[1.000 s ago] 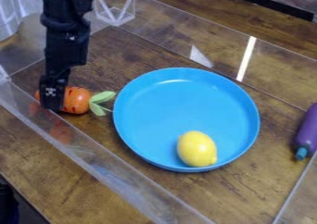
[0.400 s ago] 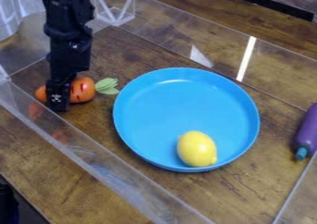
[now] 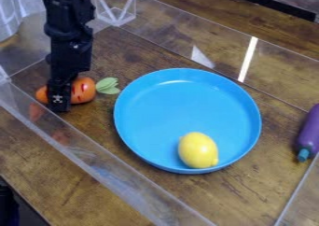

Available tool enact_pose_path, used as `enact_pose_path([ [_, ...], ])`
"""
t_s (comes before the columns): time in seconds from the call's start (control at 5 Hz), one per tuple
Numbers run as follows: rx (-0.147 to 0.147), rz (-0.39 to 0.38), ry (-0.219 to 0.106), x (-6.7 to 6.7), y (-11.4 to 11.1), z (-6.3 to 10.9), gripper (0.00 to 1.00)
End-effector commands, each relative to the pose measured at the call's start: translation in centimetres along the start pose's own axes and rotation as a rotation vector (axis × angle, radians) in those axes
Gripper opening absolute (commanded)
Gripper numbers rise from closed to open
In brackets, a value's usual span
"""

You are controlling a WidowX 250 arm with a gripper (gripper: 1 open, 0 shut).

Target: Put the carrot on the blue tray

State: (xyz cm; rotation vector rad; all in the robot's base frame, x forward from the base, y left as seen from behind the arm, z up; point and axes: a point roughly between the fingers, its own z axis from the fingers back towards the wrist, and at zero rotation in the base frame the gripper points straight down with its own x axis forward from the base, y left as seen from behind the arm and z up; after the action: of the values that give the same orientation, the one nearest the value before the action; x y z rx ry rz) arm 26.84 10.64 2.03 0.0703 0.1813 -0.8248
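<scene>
Since the earliest frame, the carrot [image 3: 82, 90] has turned: its light green leaves [image 3: 107, 85], which sat lower and reached up and to the right, now lie a little higher in the picture, and the orange body has swung with them. The black gripper [image 3: 58, 96] has shifted slightly, its tips now overlapping the left part of the carrot. The blue tray [image 3: 187, 118], the yellow lemon [image 3: 197, 149] and the purple toy [image 3: 311, 134] are where they were.

The gripper points downward at the left of the view, its dark fingers around the left end of the carrot. Whether they stand spread beside it or pinch it cannot be told, since the fingers hide that end and the gap between them is not visible. The right side of the orange body and the leaves show past the fingers.

The carrot is not on the tray; it is low over or on the wooden surface [image 3: 140, 57], to the left of the tray in the picture. Its leaf end points toward the tray, near the rim but apart from it. The lemon rests inside the tray, close to the near rim. The purple toy lies outside the tray, at the right edge of the view and partly cut off by it. A clear panel [image 3: 93, 160] runs diagonally across the lower left, in front of the wooden surface
</scene>
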Motion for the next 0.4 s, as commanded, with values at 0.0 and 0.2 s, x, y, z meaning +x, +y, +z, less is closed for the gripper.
enact_pose_path([
  [0.0, 0.022, 0.013, -0.002, -0.13, 0.16, 1.11, 0.00],
  [0.2, 0.027, 0.017, 0.001, 0.03, -0.01, 1.53, 0.00],
])
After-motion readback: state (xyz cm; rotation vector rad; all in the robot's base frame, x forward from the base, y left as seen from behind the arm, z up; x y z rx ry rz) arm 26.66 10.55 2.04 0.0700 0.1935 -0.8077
